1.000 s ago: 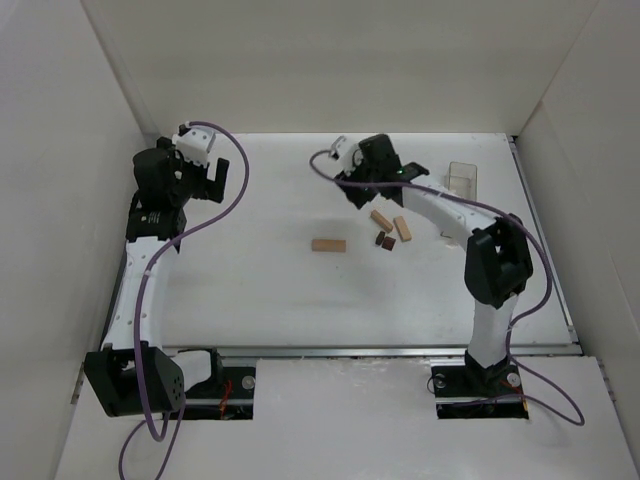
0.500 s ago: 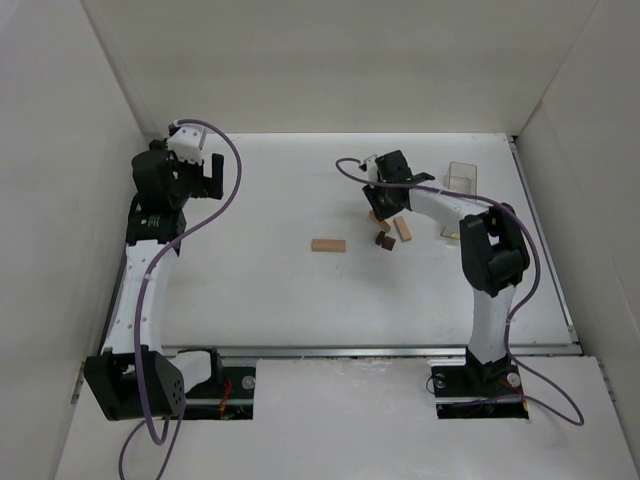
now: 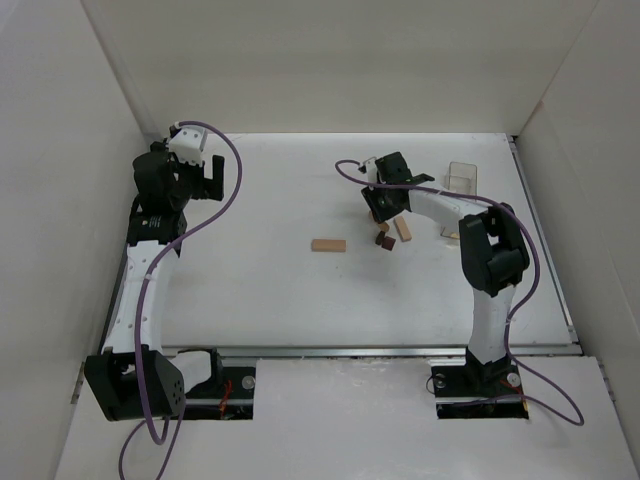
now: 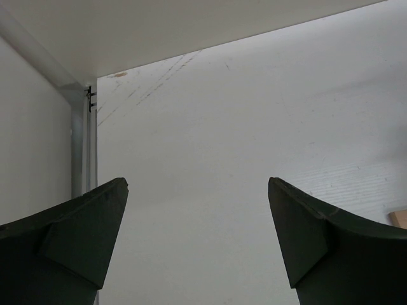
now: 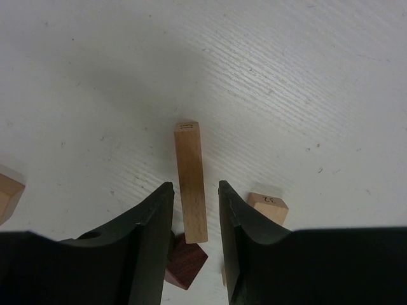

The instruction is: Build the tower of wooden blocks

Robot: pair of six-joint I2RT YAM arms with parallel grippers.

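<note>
The wood block tower is only loose pieces lying on the table. My right gripper [image 5: 194, 189] is open, straddling a light tan bar [image 5: 191, 181] that lies lengthwise between its fingers, with a thin gap on each side. A dark reddish-brown block [image 5: 186, 262] sits at the bar's near end. A short tan block [image 5: 268, 206] lies just right of the right finger. From above, the right gripper [image 3: 385, 207] hides most of that bar, beside another tan bar [image 3: 402, 229] and dark pieces [image 3: 383, 240]. A separate tan bar [image 3: 328, 245] lies further left. My left gripper [image 4: 198, 210] is open and holds nothing.
A clear plastic box [image 3: 462, 178] stands at the back right, close to the right arm. White walls enclose the table on three sides. The left gripper [image 3: 207, 178] hovers near the back left corner, where a wall seam [image 4: 89, 101] shows.
My right gripper has come forward and down over the block cluster, and its jaws have narrowed around the tan bar. The left arm shifted slightly and stayed open.
</note>
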